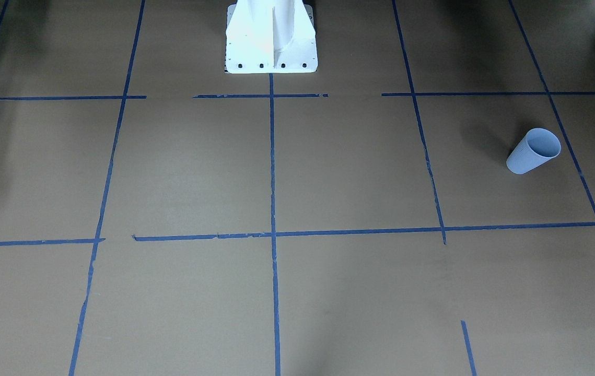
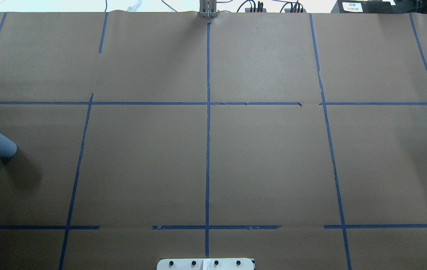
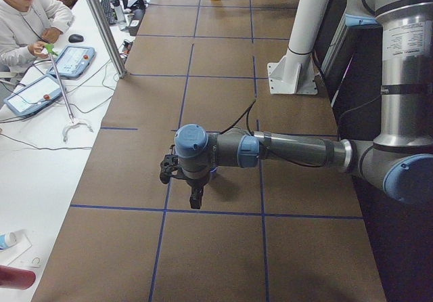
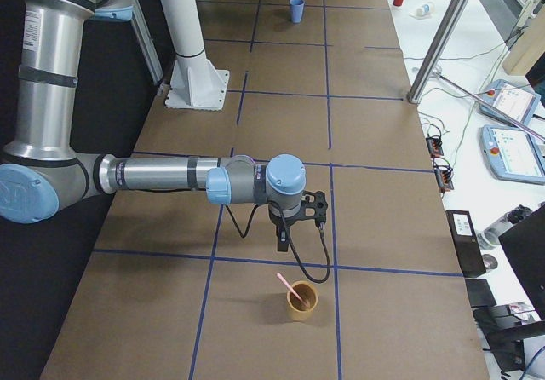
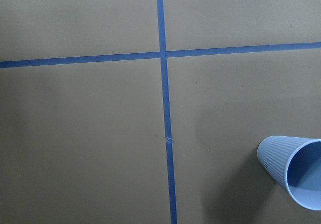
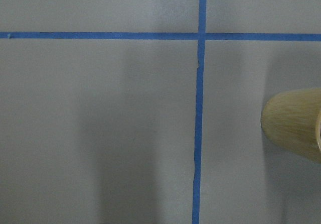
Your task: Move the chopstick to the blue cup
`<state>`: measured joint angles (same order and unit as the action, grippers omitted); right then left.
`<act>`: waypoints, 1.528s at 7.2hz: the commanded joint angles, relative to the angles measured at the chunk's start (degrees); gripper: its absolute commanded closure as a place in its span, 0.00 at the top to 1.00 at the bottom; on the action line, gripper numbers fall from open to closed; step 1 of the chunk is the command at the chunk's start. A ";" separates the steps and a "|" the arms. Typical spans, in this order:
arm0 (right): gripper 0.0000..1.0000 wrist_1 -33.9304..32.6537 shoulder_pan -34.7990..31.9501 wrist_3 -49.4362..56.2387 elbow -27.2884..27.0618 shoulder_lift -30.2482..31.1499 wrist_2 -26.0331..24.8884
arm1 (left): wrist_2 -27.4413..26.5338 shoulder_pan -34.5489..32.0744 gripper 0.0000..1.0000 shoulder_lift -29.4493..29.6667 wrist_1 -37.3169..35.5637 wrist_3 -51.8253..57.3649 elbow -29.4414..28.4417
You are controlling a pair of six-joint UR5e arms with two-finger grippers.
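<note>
The thin pink chopstick (image 4: 291, 290) is sitting in the short tan cup (image 4: 301, 302). Its lower end is down inside and its top end leans out over the rim toward the robot's side. From the right gripper (image 4: 281, 242), that cup is near but not touching, just past the fingertips toward the table's right end. On the right wrist camera you only get the tan cup's ribbed side at the right edge, and the chopstick doesn't show there.

You can't tell from the side shot whether the right gripper is spread or pressed together, and its wrist camera shows no fingers. Same goes for the left gripper (image 3: 195, 199), which hangs well above the brown paper-covered table (image 2: 265, 161).

The ribbed light-blue plastic cup (image 1: 533, 151) stands upright with nothing in it. On the left wrist camera it's in the lower right corner, off to one side of the left gripper and not under it. It's at the opposite end of the table from the tan cup, well apart.

Both cups stand in squares marked out by the blue tape grid (image 2: 207, 150).
</note>
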<state>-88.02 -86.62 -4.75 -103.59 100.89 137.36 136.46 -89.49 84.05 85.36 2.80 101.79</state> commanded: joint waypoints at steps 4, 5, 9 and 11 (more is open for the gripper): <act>1.00 -0.04 0.05 -0.17 0.05 0.00 0.10 | -0.40 0.20 1.00 -0.46 0.07 0.10 1.03; 1.00 -0.04 0.05 -0.17 0.05 0.00 0.10 | -0.67 0.89 1.00 -0.29 0.59 -0.25 1.21; 1.00 -0.04 0.05 -0.26 0.05 0.00 0.19 | 0.12 1.42 1.00 -0.55 1.04 0.01 0.86; 1.00 0.04 0.05 -0.35 -0.03 0.00 0.11 | 0.03 8.68 1.00 -0.46 1.21 -1.73 0.95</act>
<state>-88.05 -86.58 -5.07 -103.56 100.90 137.57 136.49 -85.19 83.56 86.44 2.17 102.89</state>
